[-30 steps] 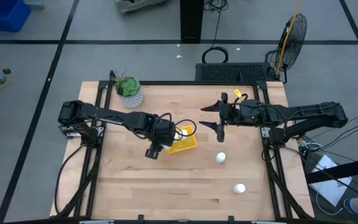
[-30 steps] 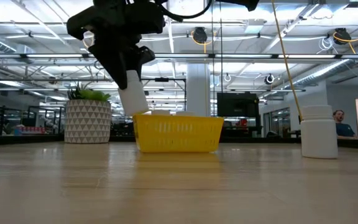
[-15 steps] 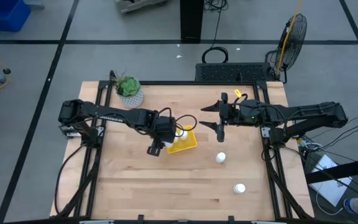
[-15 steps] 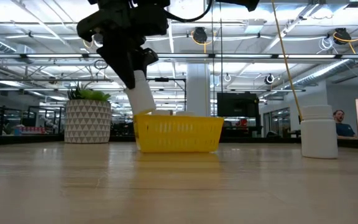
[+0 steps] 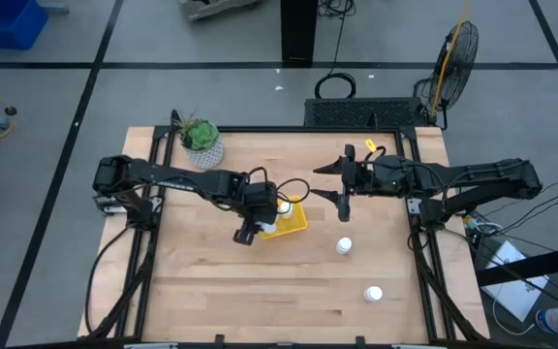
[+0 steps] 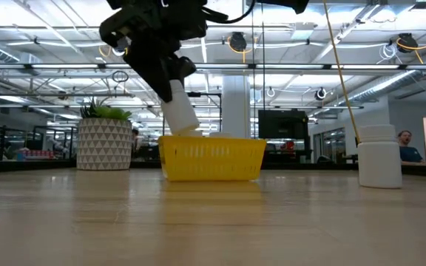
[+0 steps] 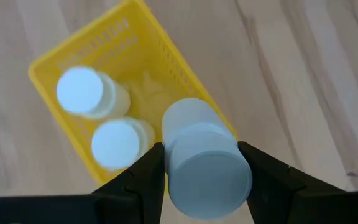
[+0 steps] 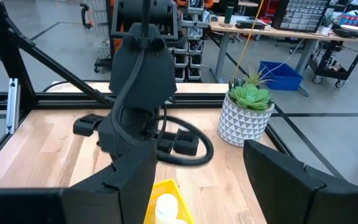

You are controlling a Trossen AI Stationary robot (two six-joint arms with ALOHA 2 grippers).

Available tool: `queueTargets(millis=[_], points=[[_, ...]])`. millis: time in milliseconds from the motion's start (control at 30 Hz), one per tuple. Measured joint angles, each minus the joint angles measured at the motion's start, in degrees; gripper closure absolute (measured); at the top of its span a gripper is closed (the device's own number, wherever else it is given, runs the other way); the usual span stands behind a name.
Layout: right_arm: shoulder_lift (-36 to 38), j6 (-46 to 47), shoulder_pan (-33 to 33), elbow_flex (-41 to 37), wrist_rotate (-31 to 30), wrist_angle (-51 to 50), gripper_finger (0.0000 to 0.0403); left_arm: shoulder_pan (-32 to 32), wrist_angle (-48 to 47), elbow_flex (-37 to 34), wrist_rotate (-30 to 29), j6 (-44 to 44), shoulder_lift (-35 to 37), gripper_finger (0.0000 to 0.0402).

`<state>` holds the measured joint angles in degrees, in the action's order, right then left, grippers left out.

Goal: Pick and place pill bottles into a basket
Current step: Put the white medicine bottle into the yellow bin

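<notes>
Across a wooden table (image 5: pixel 211 291), the left arm is reaching toward the centre while the right arm is waiting on the far side, its right gripper (image 5: pixel 340 182) spread wide and holding nothing. A potted plant (image 5: pixel 201 142) is standing well behind the left arm. The left gripper (image 7: pixel 201 165) is clamping a white pill bottle (image 7: pixel 204 158) between its fingers (image 7: pixel 145 174), cap toward the wrist camera and long axis tilted, as the low view shows. Directly beyond the gripper's tips, the yellow basket (image 7: pixel 185 93) is lying with its near rim under the held bottle's base, so the drop likely turns on carrying that base a little farther over the open corner. Two bottles (image 7: pixel 86 93) are already standing inside. Two loose bottles (image 5: pixel 344 246) are sitting nearer the right gripper, apart from the basket.
</notes>
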<state>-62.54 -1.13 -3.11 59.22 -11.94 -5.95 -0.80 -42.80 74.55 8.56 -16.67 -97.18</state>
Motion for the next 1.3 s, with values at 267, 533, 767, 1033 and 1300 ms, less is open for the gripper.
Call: queueTargets(millis=[267,533,767,1033,1300], points=[[0.0,0.2,0.0,0.0,0.0,-0.7,0.0170,0.0,-2.2,0.0,0.7,0.3,-3.2,0.0224],[0.0,0.2,0.0,0.0,0.0,-1.0,0.0170,0.2,-4.4,0.0,0.4,0.3,-6.3,0.0224],[0.0,0.2,0.0,0.0,0.0,-1.0,0.0170,0.2,-5.6,0.0,0.4,1.9,-7.0,0.0224],[0.0,0.1,0.0,0.0,0.0,-1.1,0.0170,0.1,-8.0,0.0,0.3,3.3,-6.9,0.0224],[0.0,0.2,0.0,0.0,0.0,-1.1,0.0170,0.1,-8.2,0.0,-0.1,3.7,-6.9,0.0224]])
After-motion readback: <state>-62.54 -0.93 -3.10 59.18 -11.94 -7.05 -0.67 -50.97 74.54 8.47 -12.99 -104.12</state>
